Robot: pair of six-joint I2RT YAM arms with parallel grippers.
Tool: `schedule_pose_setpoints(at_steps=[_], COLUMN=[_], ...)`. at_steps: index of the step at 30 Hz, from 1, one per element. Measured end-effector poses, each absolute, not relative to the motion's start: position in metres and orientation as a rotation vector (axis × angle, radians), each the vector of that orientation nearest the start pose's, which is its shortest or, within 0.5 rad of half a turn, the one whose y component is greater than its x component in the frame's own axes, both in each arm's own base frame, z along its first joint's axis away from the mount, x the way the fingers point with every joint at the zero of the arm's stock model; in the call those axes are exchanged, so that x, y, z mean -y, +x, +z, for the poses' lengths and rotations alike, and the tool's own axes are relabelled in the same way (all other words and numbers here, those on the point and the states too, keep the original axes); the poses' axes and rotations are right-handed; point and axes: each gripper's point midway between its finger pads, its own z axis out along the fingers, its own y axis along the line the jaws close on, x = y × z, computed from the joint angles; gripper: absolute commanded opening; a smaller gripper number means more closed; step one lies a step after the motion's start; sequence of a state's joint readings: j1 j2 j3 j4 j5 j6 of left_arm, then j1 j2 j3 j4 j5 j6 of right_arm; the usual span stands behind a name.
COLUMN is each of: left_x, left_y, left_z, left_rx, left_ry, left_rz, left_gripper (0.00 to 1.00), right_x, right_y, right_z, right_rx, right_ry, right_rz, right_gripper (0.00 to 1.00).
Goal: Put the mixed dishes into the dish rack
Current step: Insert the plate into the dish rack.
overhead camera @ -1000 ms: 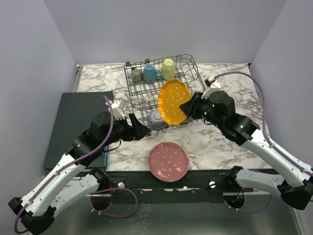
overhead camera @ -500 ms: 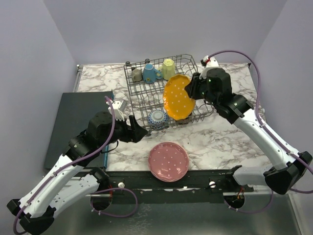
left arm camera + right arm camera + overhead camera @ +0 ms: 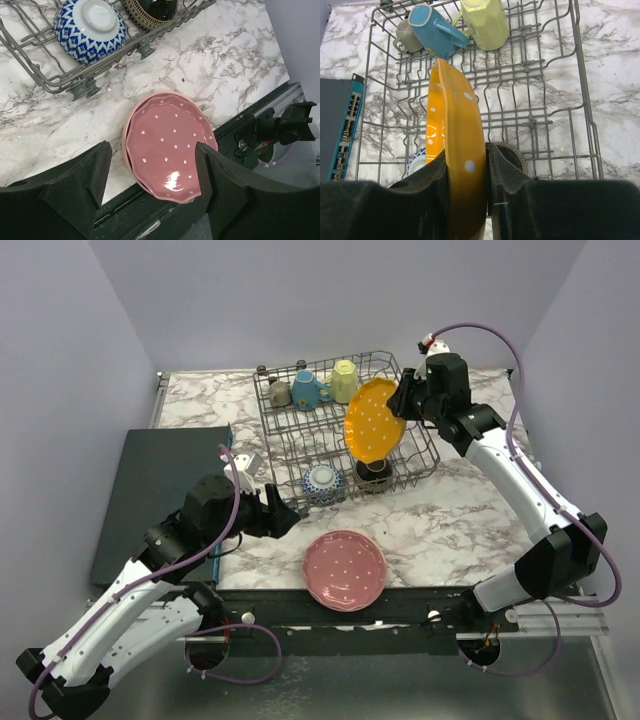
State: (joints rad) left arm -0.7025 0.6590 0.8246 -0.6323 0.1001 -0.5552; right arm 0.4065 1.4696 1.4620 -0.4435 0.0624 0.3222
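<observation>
Right claw (image 3: 405, 402) clamps the orange plate (image 3: 373, 422) on edge over the dish rack (image 3: 290, 440) — left claw (image 3: 152, 156) gapes wide above the pink plate (image 3: 170, 142).

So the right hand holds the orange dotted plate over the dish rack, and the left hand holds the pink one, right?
No. The left wrist view shows the left hand open and empty; the pink dotted plate lies on the marble table. The right hand does hold the orange plate over the dish rack.

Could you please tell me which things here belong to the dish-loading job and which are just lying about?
Job: orange plate, pink plate, blue bowl, brown bowl, grey mug, blue mug, yellow mug, rack.
Lying about: dark network switch.
</observation>
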Motion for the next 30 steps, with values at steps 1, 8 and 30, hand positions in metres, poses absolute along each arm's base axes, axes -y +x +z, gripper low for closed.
schedule_pose_setpoints(at_steps=[1,8,30], left_x=[0.189,0.187,0.183], left_y=[0.163,0.162,0.162], left_z=[0.231,0.232,0.236], left_rx=[-2.145,-2.127,-2.098], left_ry=[0.225,0.219,0.208], left_rz=[-0.865,-0.865,-0.864], left_gripper=[0.74,0.74,0.74], right_x=[-0.180,-0.176,-0.137], right_y=[0.412,0.432,0.480], right_z=[0.288,0.294,0.319], right_rx=[-2.048,-2.029,-1.824], right_ry=[-0.046,-0.018,-0.052], right_rz=[0.400,0.375,0.039], right_gripper=[0.01,0.01,0.01])
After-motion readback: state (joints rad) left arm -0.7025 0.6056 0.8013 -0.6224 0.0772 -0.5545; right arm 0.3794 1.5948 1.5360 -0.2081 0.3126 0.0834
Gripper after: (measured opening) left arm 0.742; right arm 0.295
